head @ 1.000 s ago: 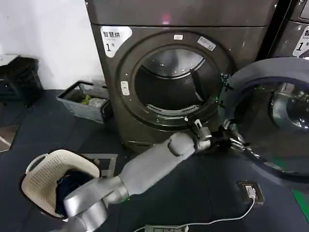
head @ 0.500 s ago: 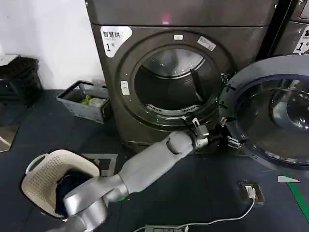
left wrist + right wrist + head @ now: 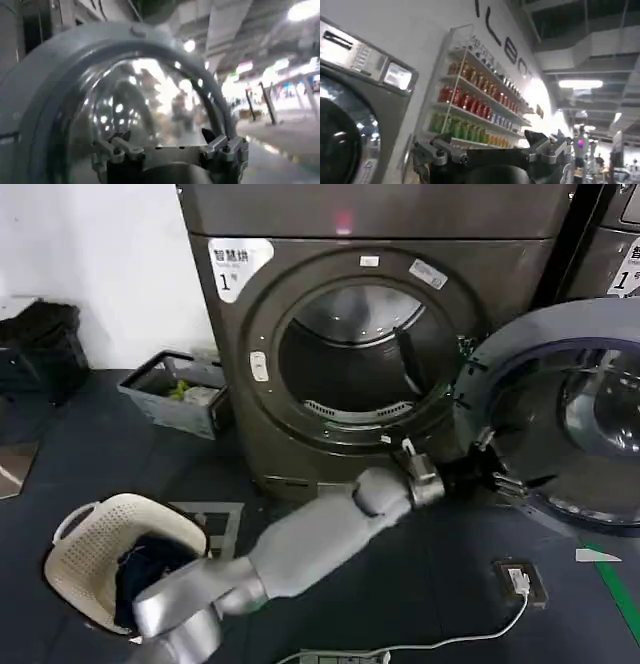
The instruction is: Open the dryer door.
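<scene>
The dryer door [image 3: 560, 419] stands swung fully open to the right of the drum opening [image 3: 355, 354], hinged at the machine's right edge, its grey inner rim and dark glass facing the head camera. The left tool [image 3: 500, 476] sits at the lower left part of that rim, just beside or touching it; which of the two cannot be told. Its fingers [image 3: 117, 150] are spread wide with nothing between them, and in the left wrist view the domed glass of the door [image 3: 145, 100] rises straight ahead of them.

Up and to the left of the left tool, the dryer [image 3: 360, 314] front carries a white label [image 3: 240, 262] with Chinese characters and a large "1". A small white sticker [image 3: 427, 274] sits on the ring around the opening; its print is too small to read. A second machine [image 3: 610, 244], behind the open door, bears part of a like label.

The floor [image 3: 420, 574] below the left tool is open dark tile, with a white cable [image 3: 450, 639] and a small floor socket [image 3: 520, 581]. Far to the left lie a cream laundry basket [image 3: 110, 554] with dark clothes and a grey crate [image 3: 175, 394] by the wall.

The right tool [image 3: 492, 152] is spread wide and empty, facing a grey machine [image 3: 355, 110] and shelves of coloured bottles [image 3: 470, 105].
</scene>
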Controlling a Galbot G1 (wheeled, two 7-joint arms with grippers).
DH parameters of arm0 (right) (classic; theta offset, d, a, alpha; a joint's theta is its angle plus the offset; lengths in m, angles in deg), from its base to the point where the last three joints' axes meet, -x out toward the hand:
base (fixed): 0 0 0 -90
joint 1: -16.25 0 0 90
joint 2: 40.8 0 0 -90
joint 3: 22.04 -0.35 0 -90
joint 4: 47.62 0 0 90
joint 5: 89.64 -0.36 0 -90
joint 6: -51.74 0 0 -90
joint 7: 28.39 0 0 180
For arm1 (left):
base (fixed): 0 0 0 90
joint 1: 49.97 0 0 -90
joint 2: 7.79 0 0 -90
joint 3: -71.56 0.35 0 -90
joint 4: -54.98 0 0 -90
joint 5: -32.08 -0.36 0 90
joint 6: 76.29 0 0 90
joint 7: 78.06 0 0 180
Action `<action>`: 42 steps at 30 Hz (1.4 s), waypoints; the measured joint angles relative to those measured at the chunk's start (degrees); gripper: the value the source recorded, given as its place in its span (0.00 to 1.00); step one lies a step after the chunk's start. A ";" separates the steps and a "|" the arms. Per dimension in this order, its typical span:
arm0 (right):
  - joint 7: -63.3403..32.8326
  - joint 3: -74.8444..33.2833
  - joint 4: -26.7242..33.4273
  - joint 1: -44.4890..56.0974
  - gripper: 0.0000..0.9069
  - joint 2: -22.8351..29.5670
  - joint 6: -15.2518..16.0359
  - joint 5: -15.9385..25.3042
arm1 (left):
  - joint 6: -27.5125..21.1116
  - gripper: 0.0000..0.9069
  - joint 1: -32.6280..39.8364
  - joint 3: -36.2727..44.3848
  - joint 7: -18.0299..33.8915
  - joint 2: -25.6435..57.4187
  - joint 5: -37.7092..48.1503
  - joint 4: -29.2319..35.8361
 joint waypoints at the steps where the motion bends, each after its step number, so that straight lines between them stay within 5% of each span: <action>1: -0.66 -0.20 0.28 -0.08 1.00 -0.23 -0.20 0.14 | 0.16 1.00 -0.25 0.29 -0.69 0.00 1.51 0.78; 9: -2.10 -1.65 1.55 -1.11 1.00 -1.68 -0.13 0.08 | 1.13 1.00 -3.62 2.61 -1.89 0.51 3.17 10.33; 21: -3.44 -3.80 2.05 -2.96 1.00 -3.47 4.16 2.84 | -1.42 1.00 -9.11 0.53 -0.69 23.72 -0.46 24.39; 37: -2.40 -3.04 1.11 -6.16 1.00 -4.59 4.64 7.88 | -12.73 1.00 -15.03 -7.76 3.95 52.04 -8.46 35.47; 42: -2.00 -2.52 1.05 -7.47 1.00 -4.71 4.82 10.09 | -16.86 1.00 -16.55 -10.48 1.41 60.57 -9.67 37.87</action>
